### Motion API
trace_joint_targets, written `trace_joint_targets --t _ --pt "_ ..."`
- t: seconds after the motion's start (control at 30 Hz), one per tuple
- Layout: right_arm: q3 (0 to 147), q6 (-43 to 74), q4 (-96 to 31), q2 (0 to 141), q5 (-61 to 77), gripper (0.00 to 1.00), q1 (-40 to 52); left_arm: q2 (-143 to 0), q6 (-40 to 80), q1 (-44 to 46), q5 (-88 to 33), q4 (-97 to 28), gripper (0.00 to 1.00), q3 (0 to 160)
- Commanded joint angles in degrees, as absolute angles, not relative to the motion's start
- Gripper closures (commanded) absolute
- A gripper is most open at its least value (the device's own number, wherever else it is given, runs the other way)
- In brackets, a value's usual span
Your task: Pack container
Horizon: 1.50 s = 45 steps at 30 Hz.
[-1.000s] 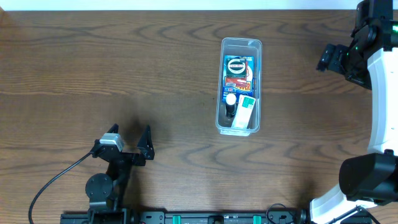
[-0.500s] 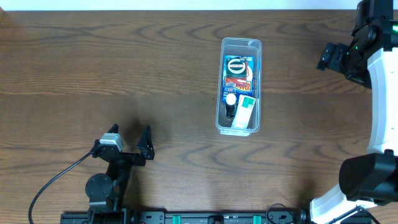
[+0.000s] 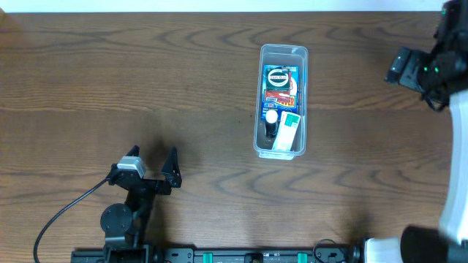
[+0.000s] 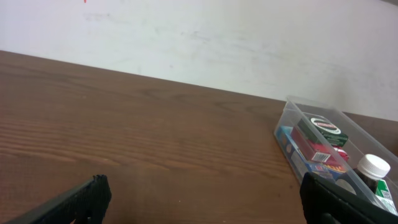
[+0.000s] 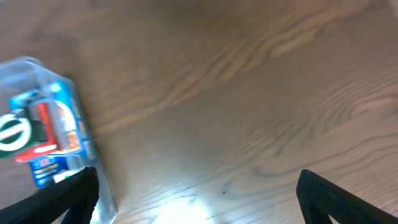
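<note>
The container [image 3: 284, 49] is a clear plastic bin standing right of the table's middle. It holds blue and red packets [image 3: 281, 84], a small white-capped bottle [image 3: 271, 117] and a green and white box [image 3: 287, 130]. My left gripper [image 3: 152, 158] is open and empty near the front left, far from the bin. My right gripper [image 3: 406, 69] is open and empty, above the table at the far right. The bin shows at the right in the left wrist view [image 4: 291, 104] and at the left edge in the right wrist view [image 5: 28, 65].
The table is dark brown wood [image 3: 146, 80]. A black cable [image 3: 62, 212] runs from the left arm's wrist toward the front left edge. A white wall [image 4: 217, 37] stands behind the table.
My right arm has moved to the right, farther from the container. The left arm and the container have not moved.
</note>
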State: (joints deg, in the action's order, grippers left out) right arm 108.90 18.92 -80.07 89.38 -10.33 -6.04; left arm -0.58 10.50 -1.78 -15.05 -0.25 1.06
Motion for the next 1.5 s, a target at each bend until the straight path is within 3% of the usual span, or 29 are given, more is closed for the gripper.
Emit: trace_joint_targets --t 0.0,0.27,0.8,1.17,1.47 --pt "108.8 19.7 -78.9 84.0 -11.8 0.01 -4.3 -0.2 10.8 -2.1 -15.9 -2.5 0.02 0.2" --pt "97.7 19.6 -67.5 69.6 -11.8 0.01 -0.8 -0.2 10.8 -2.1 -15.9 -2.5 0.02 0.2" --pt "45.6 18.6 -32.2 28.2 -11.5 0.01 3.1 -0.2 10.8 -2.1 -15.9 -2.5 0.02 0.2" --pt "25.9 16.7 -14.2 11.8 -8.1 0.01 3.3 -0.2 10.8 -2.1 -15.9 -2.5 0.02 0.2" --pt "17.3 16.7 -7.0 2.1 -8.1 0.01 4.2 -0.2 10.8 -2.1 -15.9 -2.5 0.02 0.2"
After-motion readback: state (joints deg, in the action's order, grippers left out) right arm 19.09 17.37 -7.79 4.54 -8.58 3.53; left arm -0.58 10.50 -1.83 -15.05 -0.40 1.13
